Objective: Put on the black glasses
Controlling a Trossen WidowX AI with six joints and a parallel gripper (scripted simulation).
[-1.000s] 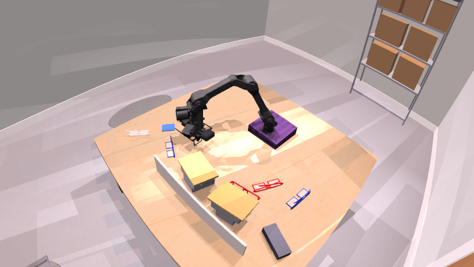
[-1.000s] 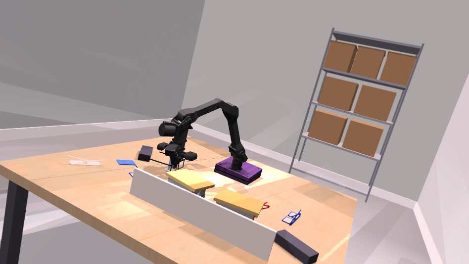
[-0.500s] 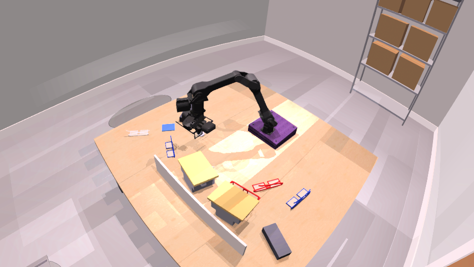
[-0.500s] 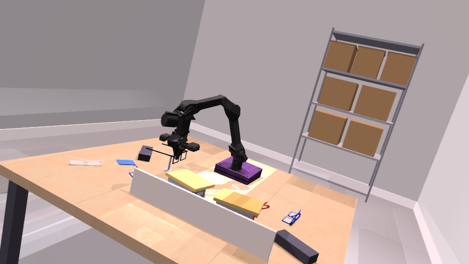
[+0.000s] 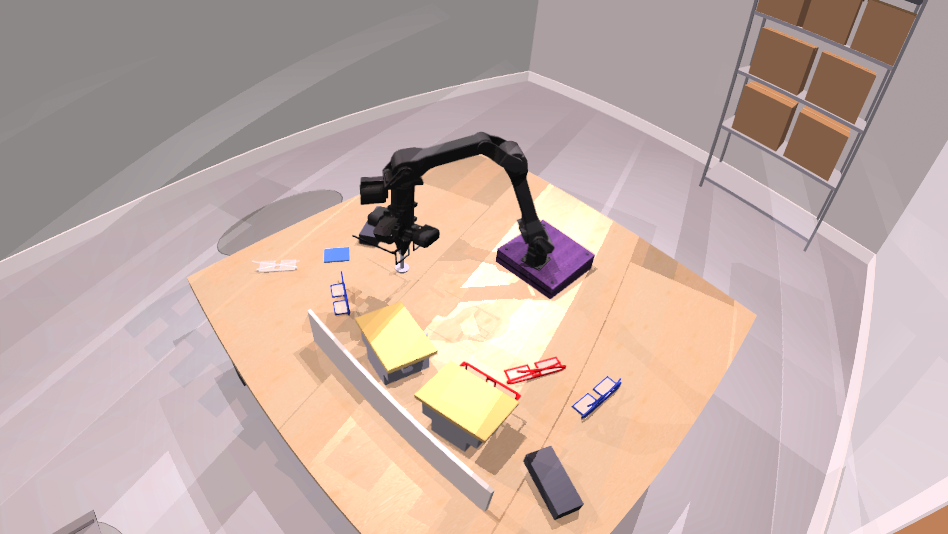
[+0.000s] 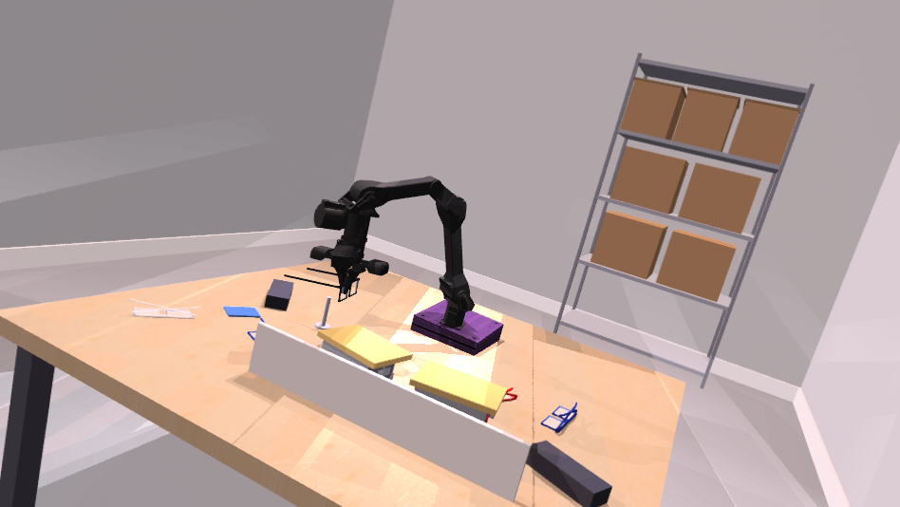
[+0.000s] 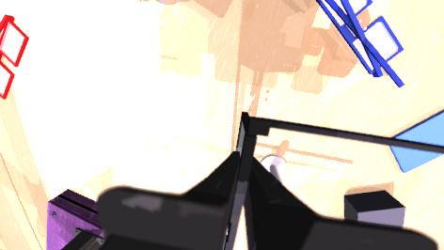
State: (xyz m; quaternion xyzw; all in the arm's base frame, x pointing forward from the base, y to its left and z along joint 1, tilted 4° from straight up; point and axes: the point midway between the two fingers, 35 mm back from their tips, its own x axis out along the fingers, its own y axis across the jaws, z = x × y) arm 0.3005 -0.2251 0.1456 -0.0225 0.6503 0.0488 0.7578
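My gripper (image 5: 400, 248) (image 6: 347, 288) (image 7: 241, 158) is shut on the black glasses (image 6: 314, 282) (image 7: 357, 136) and holds them above the table. Their thin temples reach out to the left in the exterior view and to the right in the wrist view. Two grey display heads stand beneath yellow slanted boards, a left board (image 5: 396, 334) (image 6: 364, 345) and a right board (image 5: 467, 400) (image 6: 458, 384). The gripper is behind the left one and clear of both. The boards hide most of the heads' faces, and I cannot tell which head bears the yellow tag.
A white wall (image 5: 398, 404) (image 6: 384, 412) runs in front of the heads. A small post stand (image 5: 401, 267) (image 6: 325, 314) (image 7: 274, 164) is near the gripper. Red, blue and white glasses, a blue pad (image 5: 336, 254) (image 6: 241, 311) and dark blocks lie around. The arm's purple base (image 5: 545, 265) is behind.
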